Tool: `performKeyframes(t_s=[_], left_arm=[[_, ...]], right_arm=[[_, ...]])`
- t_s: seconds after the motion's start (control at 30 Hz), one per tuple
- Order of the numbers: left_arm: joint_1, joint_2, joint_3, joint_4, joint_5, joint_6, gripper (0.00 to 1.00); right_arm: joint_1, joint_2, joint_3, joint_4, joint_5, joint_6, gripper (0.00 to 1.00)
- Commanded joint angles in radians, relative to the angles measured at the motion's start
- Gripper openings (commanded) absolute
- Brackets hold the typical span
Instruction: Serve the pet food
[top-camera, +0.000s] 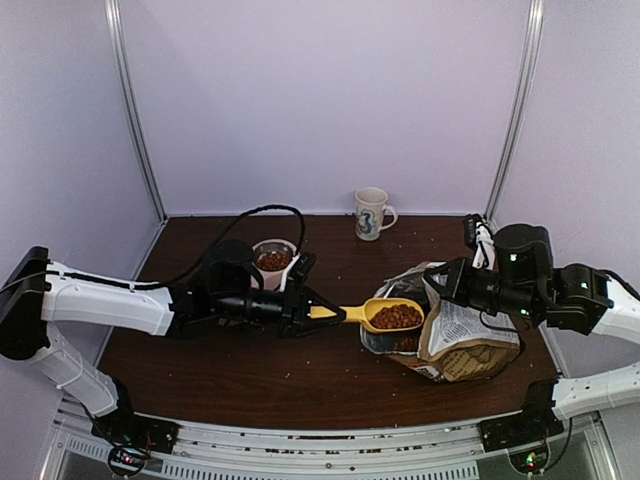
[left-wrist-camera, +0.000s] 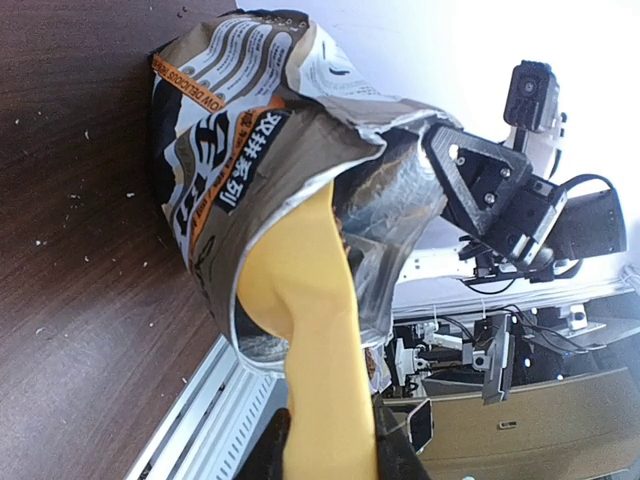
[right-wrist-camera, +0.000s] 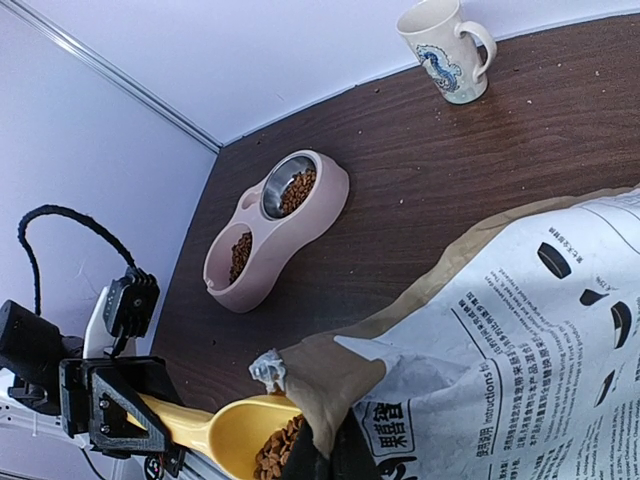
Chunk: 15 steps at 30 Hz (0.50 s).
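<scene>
Pet food, small dark reddish-brown dry kibble pellets (top-camera: 397, 317), fills the cup of the long yellow plastic scoop (top-camera: 352, 313). The scoop reaches straight out ahead of your left jaws (top-camera: 320, 313), which pinch the end of its handle. The loaded cup hangs at the mouth of the crumpled tan-and-white printed bag (top-camera: 470, 340), just below your right jaws (top-camera: 440, 282). Those are pressed together and, as far as the wrist view lets you judge, nip the bag's torn rim to hold it open.

So the scooping looks done for this load. Back beside your left wrist, behind those jaws, the pale pink two-well plastic pet bowl (right-wrist-camera: 262, 285) stands on the dark wooden tabletop (top-camera: 250, 370). Both wells already hold some kibble, neither heaped.

What's left, by my reckoning: draw the scoop clear of the bag, carry it level to the bowl, and tip it in. Stray crumbs dot the tabletop, so keep the cup flat.
</scene>
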Motion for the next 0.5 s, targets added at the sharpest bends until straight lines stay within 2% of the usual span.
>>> performKeyframes(t_s=[0.0, 0.47], left_arm=[[0.020, -0.064, -0.027, 0.104, -0.024, -0.024, 0.00], [0.049, -0.147, -0.098, 0.179, -0.012, -0.088, 0.00]], right_arm=[[-0.008, -0.035, 0.015, 0.066, 0.052, 0.008, 0.00], [-0.010, -0.043, 0.012, 0.067, 0.069, 0.019, 0.00]])
